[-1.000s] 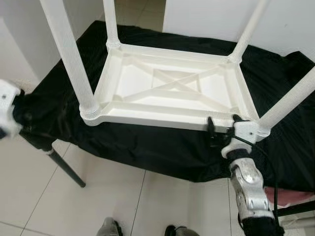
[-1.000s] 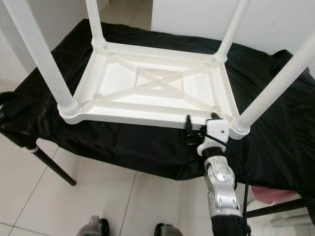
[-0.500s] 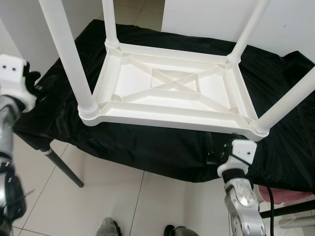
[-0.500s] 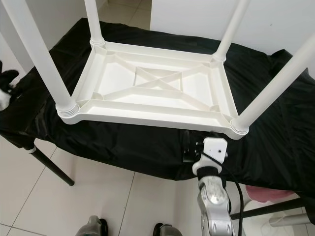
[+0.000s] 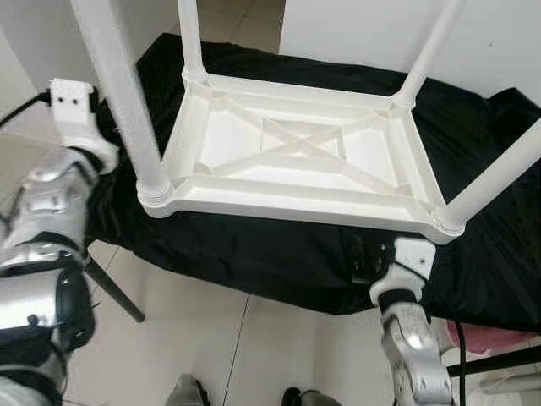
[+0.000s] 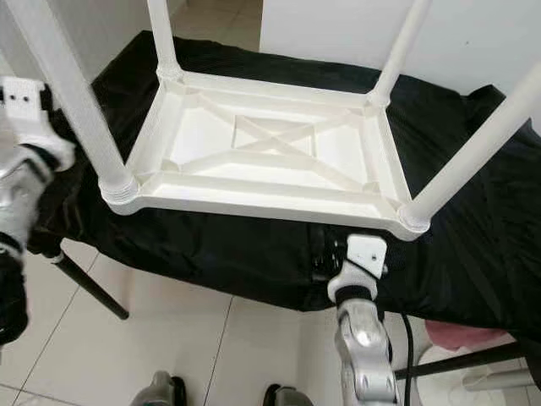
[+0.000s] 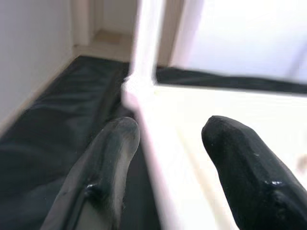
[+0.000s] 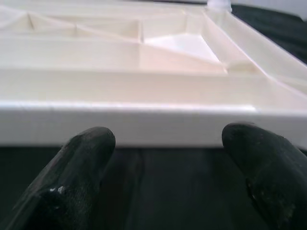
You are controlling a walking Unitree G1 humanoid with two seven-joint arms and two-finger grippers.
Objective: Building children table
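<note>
A white plastic children's table [image 5: 287,201] lies upside down on a black cloth [image 5: 254,254], its four legs pointing up. My left gripper [image 7: 168,134] is open beside the near-left leg [image 5: 127,101], and the table's left rim and a corner leg lie ahead between its fingers [image 7: 112,143]. My right gripper [image 8: 165,139] is open too. It hangs just below and in front of the table's front rim near the near-right corner [image 5: 444,222], apart from it, with the fingers [image 5: 359,254] clear of the cloth.
The cloth covers a low stand with a black leg [image 5: 114,292] on a tiled floor. A white wall [image 5: 355,30] rises behind. Something pink [image 5: 499,338] sits at the lower right. My feet [image 5: 188,393] are at the bottom edge.
My left arm has risen and swung in from the far left to the near-left leg. My right gripper has drawn back from the front rim and now sits below it.
</note>
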